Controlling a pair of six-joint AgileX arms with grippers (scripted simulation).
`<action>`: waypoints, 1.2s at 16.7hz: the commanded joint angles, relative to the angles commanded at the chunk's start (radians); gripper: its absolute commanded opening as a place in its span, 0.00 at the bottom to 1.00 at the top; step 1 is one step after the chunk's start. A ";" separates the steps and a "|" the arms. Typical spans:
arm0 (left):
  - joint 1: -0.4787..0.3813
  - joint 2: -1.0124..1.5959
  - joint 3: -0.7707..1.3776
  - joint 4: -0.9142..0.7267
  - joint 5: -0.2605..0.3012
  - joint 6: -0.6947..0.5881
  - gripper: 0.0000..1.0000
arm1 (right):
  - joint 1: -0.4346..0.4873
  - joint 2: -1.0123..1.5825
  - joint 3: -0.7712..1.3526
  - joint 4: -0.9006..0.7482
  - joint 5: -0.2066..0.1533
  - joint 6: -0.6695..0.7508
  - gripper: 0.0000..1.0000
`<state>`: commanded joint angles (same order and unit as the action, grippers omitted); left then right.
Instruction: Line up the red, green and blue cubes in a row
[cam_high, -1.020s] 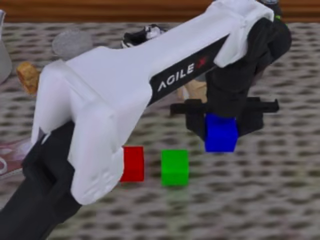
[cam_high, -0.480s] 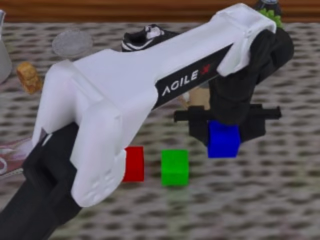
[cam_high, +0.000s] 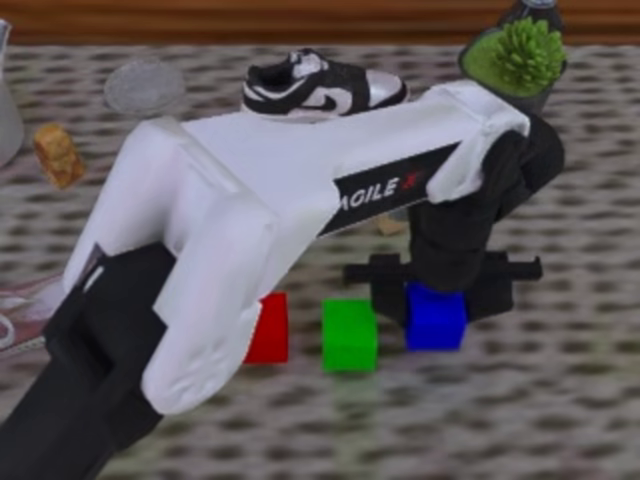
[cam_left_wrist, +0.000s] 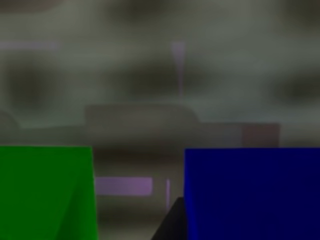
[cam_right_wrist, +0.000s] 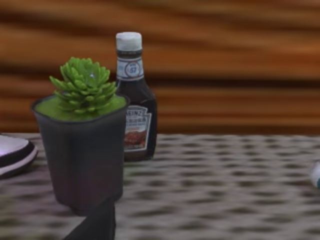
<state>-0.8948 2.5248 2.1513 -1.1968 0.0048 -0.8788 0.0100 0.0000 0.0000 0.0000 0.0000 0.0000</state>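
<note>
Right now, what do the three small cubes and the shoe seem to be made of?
The small red cube, small green cube and deep blue cube show flat, uniform, matte colour without grain: probably plastic or painted wood. The black-and-white sneaker has smooth panels with slight sheen, perhaps leather or synthetic.

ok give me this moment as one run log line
left gripper: shut on blue cube | beside green cube, red cube | right arm: not in view

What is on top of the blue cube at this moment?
The left gripper stands over the blue cube and is shut on it, with black fingers at both sides. The cube's far edge is covered by the gripper. The table under the cube is hidden.
</note>
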 joint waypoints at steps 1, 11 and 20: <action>0.000 0.000 0.000 0.000 0.000 0.000 0.00 | 0.000 0.000 0.000 0.000 0.000 0.000 1.00; 0.000 0.000 0.000 0.000 0.000 0.000 0.60 | 0.000 0.000 0.000 0.000 0.000 0.000 1.00; 0.000 0.000 0.000 0.000 0.000 0.000 1.00 | 0.000 0.000 0.000 0.000 0.000 0.000 1.00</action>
<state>-0.8948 2.5248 2.1513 -1.1968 0.0048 -0.8788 0.0100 0.0000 0.0000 0.0000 0.0000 0.0000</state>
